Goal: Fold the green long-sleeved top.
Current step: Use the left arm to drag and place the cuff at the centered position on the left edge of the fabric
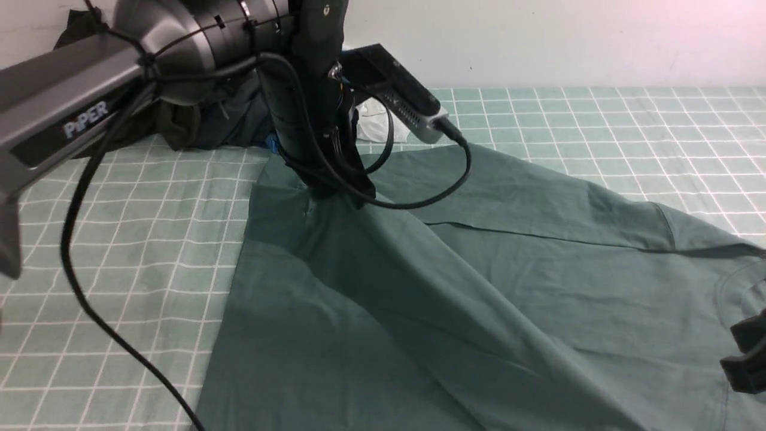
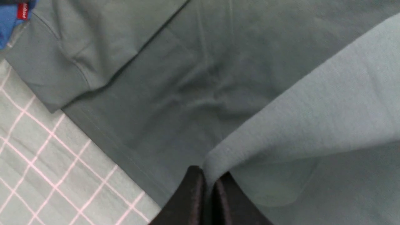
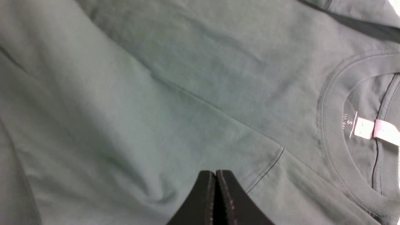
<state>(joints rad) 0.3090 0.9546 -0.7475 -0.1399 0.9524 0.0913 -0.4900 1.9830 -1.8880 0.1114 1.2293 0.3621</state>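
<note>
Your left arm (image 1: 60, 102) reaches forward toward the bench's (image 1: 149, 239) far edge, wrist pointing down; its left fingers (image 2: 193, 193) pinch a raised fold of the green long-sleeved top (image 1: 479, 287), spread from mid-bench to the right edge; your right fingers (image 3: 203, 200), pressed together, sit by its shoulder seam (image 3: 268, 168).

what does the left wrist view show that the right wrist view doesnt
Only the left wrist view: the checked table cover, a cuffed sleeve end, some blue cloth with a red tag, and the left gripper shut on a raised fold of the green top. Only the right wrist view: the round collar, its white label, a shoulder seam, and the right gripper shut with no cloth visible between its jaws. Both: the same green top filling most of the picture, and closed black jaws.
</note>
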